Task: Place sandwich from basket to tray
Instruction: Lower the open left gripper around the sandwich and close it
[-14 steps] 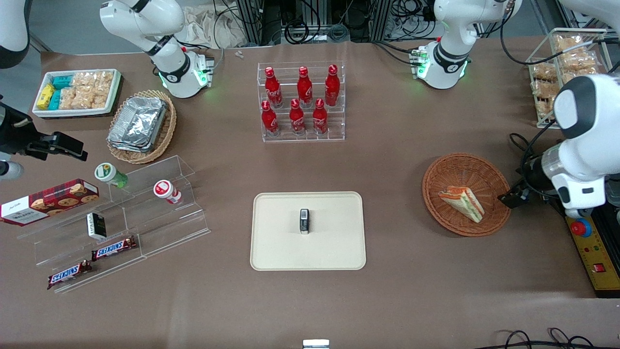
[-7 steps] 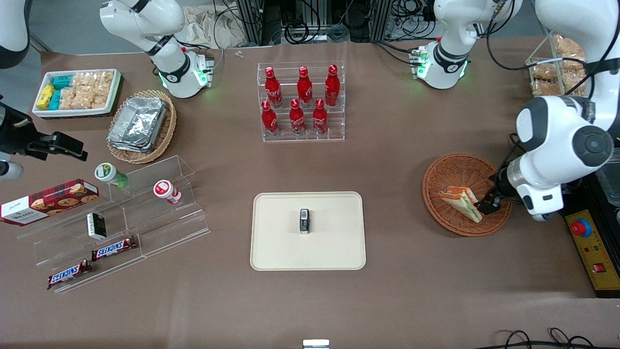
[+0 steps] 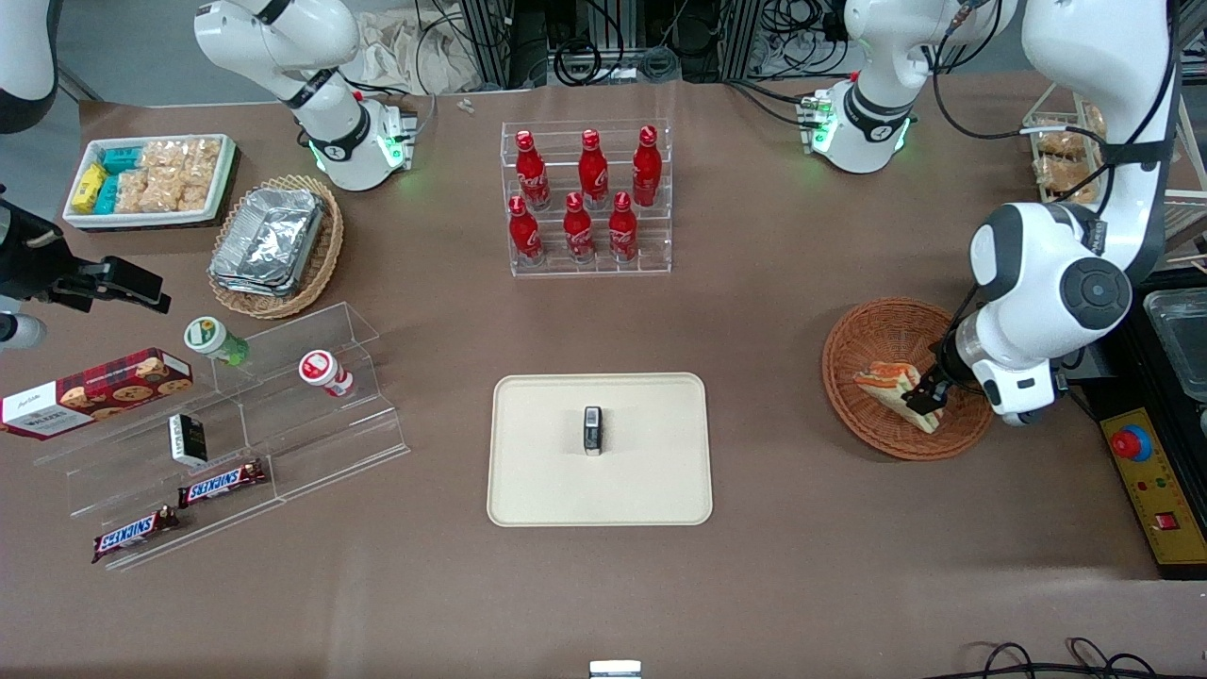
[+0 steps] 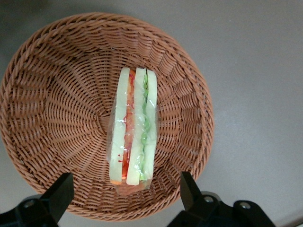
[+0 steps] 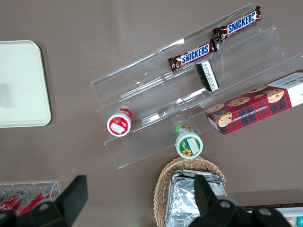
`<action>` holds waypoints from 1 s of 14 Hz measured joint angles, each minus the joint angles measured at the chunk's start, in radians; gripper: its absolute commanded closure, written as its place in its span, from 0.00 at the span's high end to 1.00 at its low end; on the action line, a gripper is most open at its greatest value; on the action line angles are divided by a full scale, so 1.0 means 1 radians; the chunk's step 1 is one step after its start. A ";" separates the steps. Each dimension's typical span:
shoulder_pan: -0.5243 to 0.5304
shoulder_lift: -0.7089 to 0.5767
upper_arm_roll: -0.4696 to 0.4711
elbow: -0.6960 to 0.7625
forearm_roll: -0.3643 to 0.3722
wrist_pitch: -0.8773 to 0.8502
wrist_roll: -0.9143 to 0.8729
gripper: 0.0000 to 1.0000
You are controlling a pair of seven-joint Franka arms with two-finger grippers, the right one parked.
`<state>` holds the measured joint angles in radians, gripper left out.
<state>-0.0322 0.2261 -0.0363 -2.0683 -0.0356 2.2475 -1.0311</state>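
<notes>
The sandwich (image 3: 888,383) (image 4: 133,127), a clear-wrapped wedge of pale bread with orange-red and green layers, lies on its side in the round reddish-brown wicker basket (image 3: 863,332) (image 4: 52,94). My gripper (image 3: 928,395) (image 4: 124,193) hovers open just above the basket, over the sandwich's wider end. Its two black fingers (image 4: 60,190) stand well apart on either side of that end, touching nothing. The cream tray (image 3: 537,471) (image 5: 19,85) lies flat at the table's middle, toward the parked arm's end from the basket.
A small dark upright object (image 3: 592,430) stands on the tray. An acrylic rack of red bottles (image 3: 586,198) is farther from the camera than the tray. A wire rack of snack packets (image 3: 1064,151) and a red-button box (image 3: 1143,467) flank the working arm.
The arm swung in from the working arm's end of the table; the gripper moved from the basket's rim to over the sandwich's wider end. The sandwich has not moved.
</notes>
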 measured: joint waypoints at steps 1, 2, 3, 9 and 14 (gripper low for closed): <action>0.000 0.000 0.000 -0.012 0.000 0.015 0.000 1.00; 0.000 0.000 0.000 -0.025 0.000 0.031 0.000 1.00; 0.000 0.000 0.000 -0.040 0.000 0.048 0.000 1.00; 0.000 0.006 0.000 -0.091 0.000 0.110 0.000 1.00; 0.000 0.030 0.000 -0.110 0.000 0.151 0.000 1.00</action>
<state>-0.0322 0.2560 -0.0363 -2.1778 -0.0357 2.3983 -1.0310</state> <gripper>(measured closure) 0.000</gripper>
